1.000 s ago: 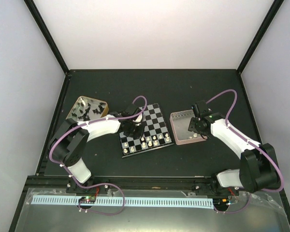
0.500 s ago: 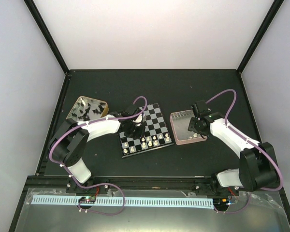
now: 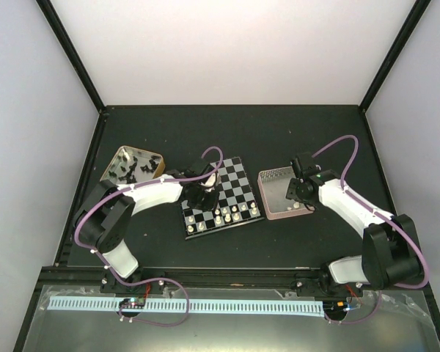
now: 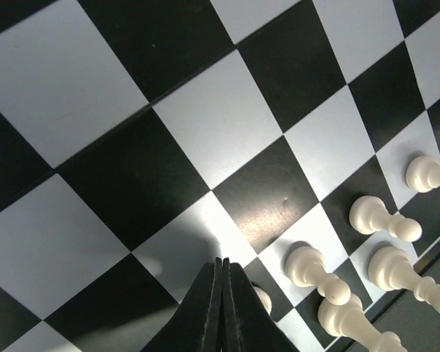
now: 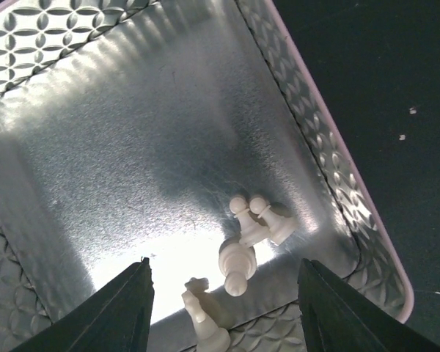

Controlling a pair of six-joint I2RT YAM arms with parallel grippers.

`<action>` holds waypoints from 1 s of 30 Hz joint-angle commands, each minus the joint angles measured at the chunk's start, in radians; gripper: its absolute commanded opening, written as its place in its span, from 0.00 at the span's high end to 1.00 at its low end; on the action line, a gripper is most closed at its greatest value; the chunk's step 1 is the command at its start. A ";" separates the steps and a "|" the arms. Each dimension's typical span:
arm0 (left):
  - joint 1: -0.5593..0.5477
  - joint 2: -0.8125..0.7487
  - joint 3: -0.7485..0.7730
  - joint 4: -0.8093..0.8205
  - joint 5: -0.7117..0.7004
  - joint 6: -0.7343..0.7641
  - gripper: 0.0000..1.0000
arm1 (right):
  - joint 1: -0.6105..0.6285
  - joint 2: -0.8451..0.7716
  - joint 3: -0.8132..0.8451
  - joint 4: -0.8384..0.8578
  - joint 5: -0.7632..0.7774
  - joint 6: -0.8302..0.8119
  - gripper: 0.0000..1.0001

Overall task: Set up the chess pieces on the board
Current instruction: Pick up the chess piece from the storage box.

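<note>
Our right hand (image 5: 224, 262) hangs spread over chess pieces (image 5: 251, 220), likely light and slick, at six o'clock in the tray (image 5: 337, 191); we'd pinch one's waist. Left hand (image 4: 221, 273) is pressed together.

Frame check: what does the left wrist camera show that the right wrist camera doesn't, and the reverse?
Only the left wrist view shows the chessboard, the standing white pieces near its edge, and the left gripper, shut. Only the right wrist view shows the pink-rimmed metal tray, four loose white pieces lying in it, and the right gripper, open above them. Both views show only white chess pieces in common.
</note>
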 commanded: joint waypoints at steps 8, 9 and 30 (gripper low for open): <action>0.007 -0.121 0.034 -0.028 -0.139 0.015 0.97 | -0.025 0.063 0.043 -0.025 -0.009 -0.019 0.49; 0.007 -0.132 0.034 -0.031 -0.145 0.016 0.97 | -0.026 0.073 0.045 -0.025 -0.017 -0.025 0.53; 0.035 -0.316 0.029 -0.044 -0.225 0.007 0.94 | -0.024 0.131 0.086 -0.042 -0.020 -0.068 0.99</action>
